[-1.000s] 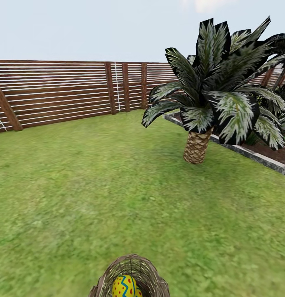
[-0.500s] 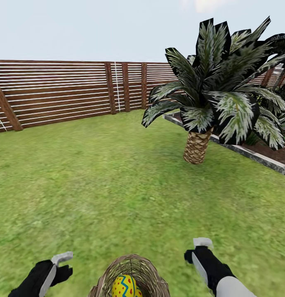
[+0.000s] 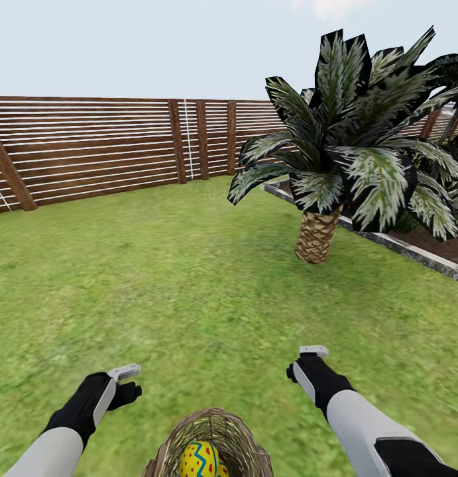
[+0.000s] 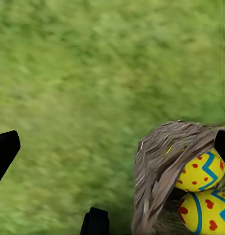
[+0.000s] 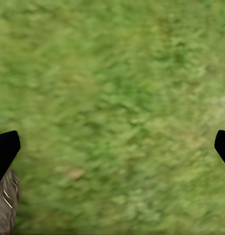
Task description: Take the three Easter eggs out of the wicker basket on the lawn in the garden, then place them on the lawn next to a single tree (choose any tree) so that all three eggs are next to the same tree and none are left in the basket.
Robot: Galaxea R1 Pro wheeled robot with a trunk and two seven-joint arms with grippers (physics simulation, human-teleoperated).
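The wicker basket [image 3: 212, 444] sits on the lawn [image 3: 189, 291] at the near edge of the head view, with Easter eggs inside: one egg [image 3: 199, 460] shows from above, and two eggs [image 4: 199, 171] [image 4: 205, 213] show in the left wrist view, one stacked against the other inside the woven wall [image 4: 156, 171]. The left hand [image 3: 122, 384] hangs above the grass just left of the basket, and the right hand [image 3: 307, 361] just right of it and a little beyond; both are spread wide, fingers well apart, grasping nothing and touching nothing. Grass lies between each pair of fingertips. Beyond the basket the lawn runs open and bare. Farther off, to the right, stands one short palm [image 3: 318, 232] with a scaly trunk beside a stone-edged bed [image 3: 414, 255]. A brown slatted fence [image 3: 89, 149] closes the far side.
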